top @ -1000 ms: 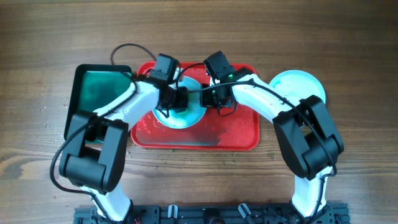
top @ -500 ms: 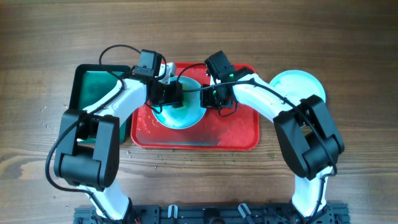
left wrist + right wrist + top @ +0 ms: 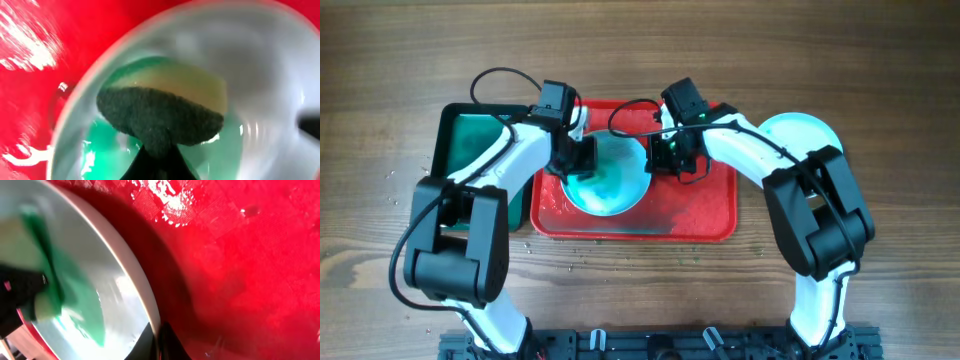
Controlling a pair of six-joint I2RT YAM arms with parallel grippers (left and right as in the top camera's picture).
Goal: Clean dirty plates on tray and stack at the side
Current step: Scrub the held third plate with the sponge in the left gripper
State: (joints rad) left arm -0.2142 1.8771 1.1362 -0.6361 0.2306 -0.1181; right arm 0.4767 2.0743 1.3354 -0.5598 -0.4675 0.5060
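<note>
A wooden table (image 3: 880, 60) carries everything. On its middle lies the red tray (image 3: 705, 215), its floor wet and flecked with green, and a dark green tray (image 3: 470, 145) sits just beside it on the left. On the left half of the red tray rests the dirty plate (image 3: 615, 190), pale and smeared with green. A second plate (image 3: 800, 135), pale mint, lies on the bare table off the tray's right end. Both arms reach in over the dirty plate. The left gripper (image 3: 575, 160) has its jaws pinched on a sponge (image 3: 160, 117), dark scouring face up, against the plate's wet inside. The right gripper (image 3: 665, 155) has its jaws pressed together on the plate's right rim.
</note>
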